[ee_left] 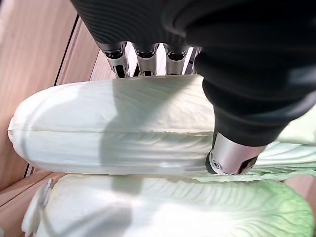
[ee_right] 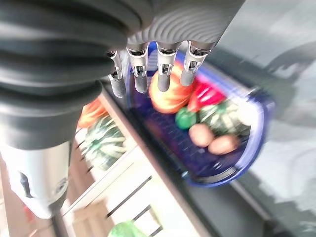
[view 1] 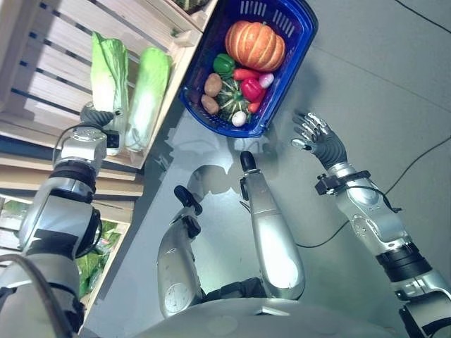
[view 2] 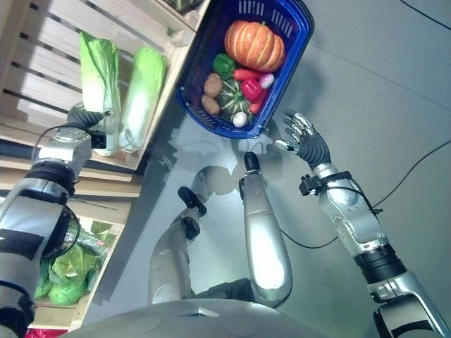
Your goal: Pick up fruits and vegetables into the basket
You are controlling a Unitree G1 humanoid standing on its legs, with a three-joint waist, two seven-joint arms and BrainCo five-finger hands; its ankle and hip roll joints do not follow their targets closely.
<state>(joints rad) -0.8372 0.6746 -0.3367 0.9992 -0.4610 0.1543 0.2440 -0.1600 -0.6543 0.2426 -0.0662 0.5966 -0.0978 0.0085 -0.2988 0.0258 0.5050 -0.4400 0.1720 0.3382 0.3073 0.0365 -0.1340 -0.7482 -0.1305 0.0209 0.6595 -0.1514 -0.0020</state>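
Two pale green napa cabbages lie side by side on a slatted wooden shelf. My left hand is at the lower end of the left cabbage. In the left wrist view its fingers reach round the far side of that cabbage and the thumb presses on the near side. The other cabbage lies against it. A blue basket on the floor holds an orange pumpkin, peppers, potatoes and a striped squash. My right hand hovers open just right of the basket's near end.
The wooden shelf runs along the left. A lower shelf holds leafy greens. In the right wrist view a striped squash sits in a wooden crate beside the basket. Grey floor spreads to the right.
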